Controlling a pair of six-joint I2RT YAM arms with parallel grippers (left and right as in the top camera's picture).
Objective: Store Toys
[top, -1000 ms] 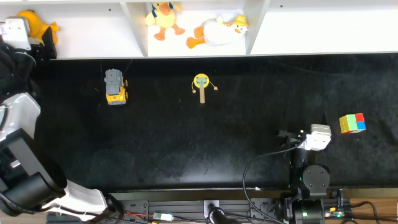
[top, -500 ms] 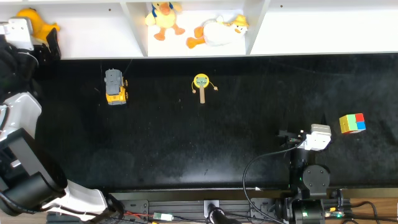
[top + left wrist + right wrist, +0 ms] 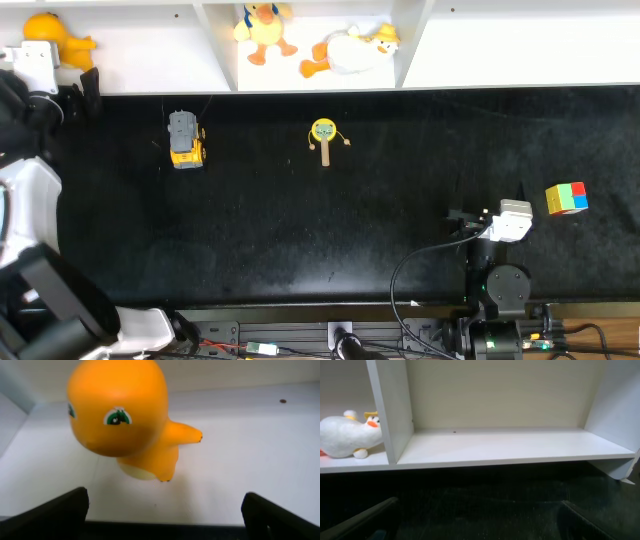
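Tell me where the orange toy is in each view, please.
Top view: orange toy in the left compartment of the white shelf, top-left corner.
Left wrist view: close up, left of centre, standing on the shelf floor.
Right wrist view: aimed at the other compartments, one holding the white plush duck.
Shared landmark: the shelf's front edge against the black table.

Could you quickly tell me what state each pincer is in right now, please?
Left pincer: open, holding nothing; the orange toy stands on the shelf beyond it.
Right pincer: open, holding nothing.
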